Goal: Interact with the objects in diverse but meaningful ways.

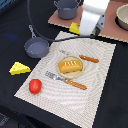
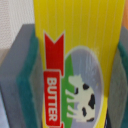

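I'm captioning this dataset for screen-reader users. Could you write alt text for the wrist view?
A yellow butter block fills the frame, held between the gripper's two grey fingers with green pads. Its label shows a red banner reading BUTTER beside a black-and-white cow. A pale surface shows behind, blurred.

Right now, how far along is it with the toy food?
Done: the bread sits on the plate. In hand: the end effector is shut on the butter, its pads flanking the block in the wrist view. Left: tomato, cheese and saucepan lie apart from the arm.
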